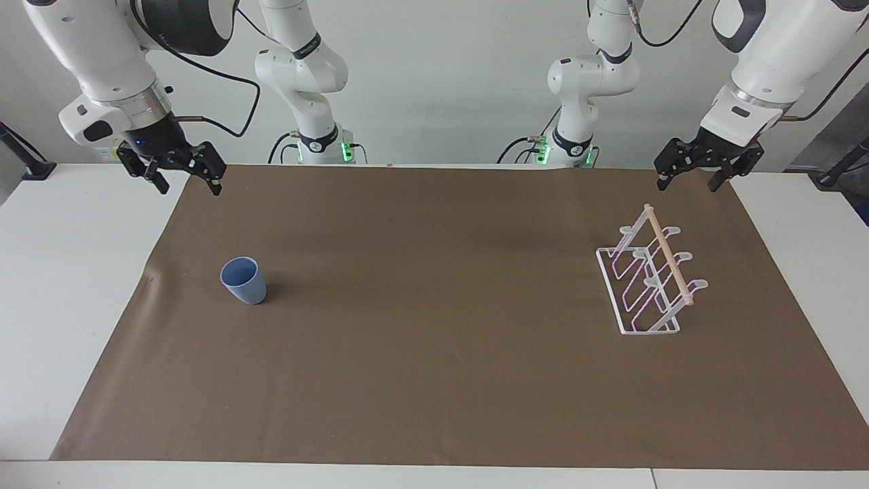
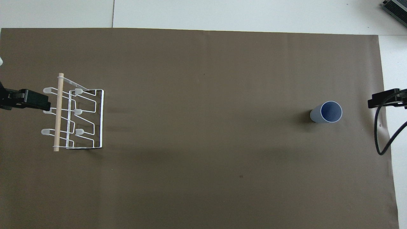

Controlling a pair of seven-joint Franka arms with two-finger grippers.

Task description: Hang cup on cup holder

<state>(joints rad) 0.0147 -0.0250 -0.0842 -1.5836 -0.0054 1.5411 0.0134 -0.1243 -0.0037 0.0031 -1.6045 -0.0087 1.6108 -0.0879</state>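
A small light-blue cup (image 1: 243,280) (image 2: 327,112) stands upright, mouth up, on the brown mat toward the right arm's end of the table. The cup holder (image 1: 648,278) (image 2: 76,116), a white wire rack with a wooden dowel along its top, stands toward the left arm's end. My right gripper (image 1: 189,182) hangs open and empty high above the right arm's end of the mat, well apart from the cup. Over the left arm's end of the mat, my left gripper (image 1: 688,182) is open and empty, roughly over the rack and high above it. Nothing hangs on the prongs.
The brown mat (image 1: 434,353) covers most of the white table (image 1: 68,272). A black cable (image 2: 381,133) loops down at the right arm's end. Black stands (image 1: 27,163) (image 1: 838,170) sit at the table's corners by the robots.
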